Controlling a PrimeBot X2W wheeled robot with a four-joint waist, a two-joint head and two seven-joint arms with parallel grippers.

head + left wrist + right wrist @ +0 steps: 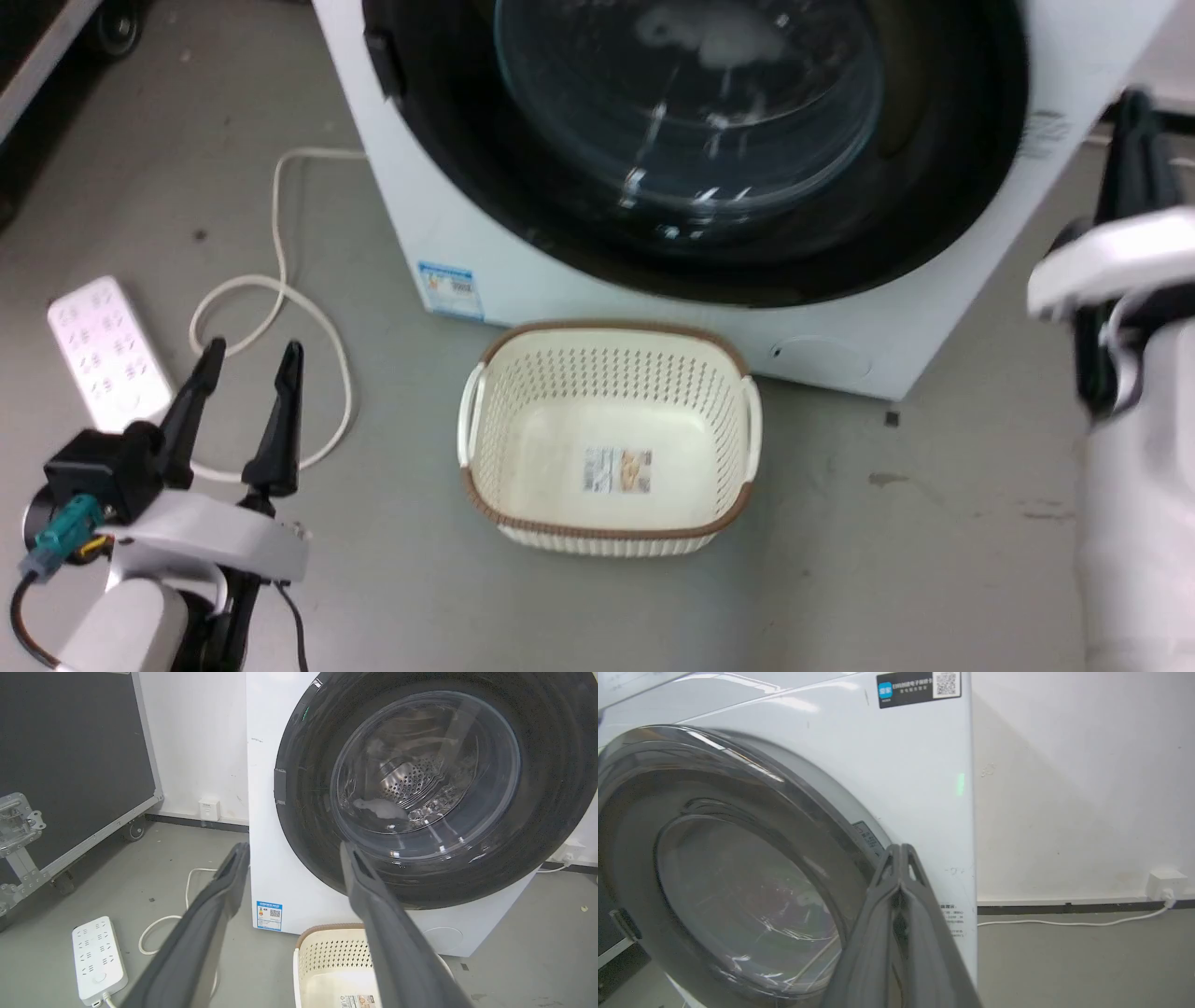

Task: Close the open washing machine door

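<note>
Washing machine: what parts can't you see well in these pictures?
- Washing machine: top cut off by the head view's upper edge.
- Blue label: print too small to read, head view.
- Right pincer: blurred at the head view's right edge.
- Door: lower rim hidden by that pincer, right wrist view.

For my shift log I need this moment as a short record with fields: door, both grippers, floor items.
door: washing machine door lies against the front of the washing machine and looks shut
left gripper: open, empty, over the floor left of the basket
right gripper: shut, holding nothing, near the door's right rim
basket: cream perforated basket, empty, on the floor in front of the machine
floor, left: white power strip, white cable
</note>
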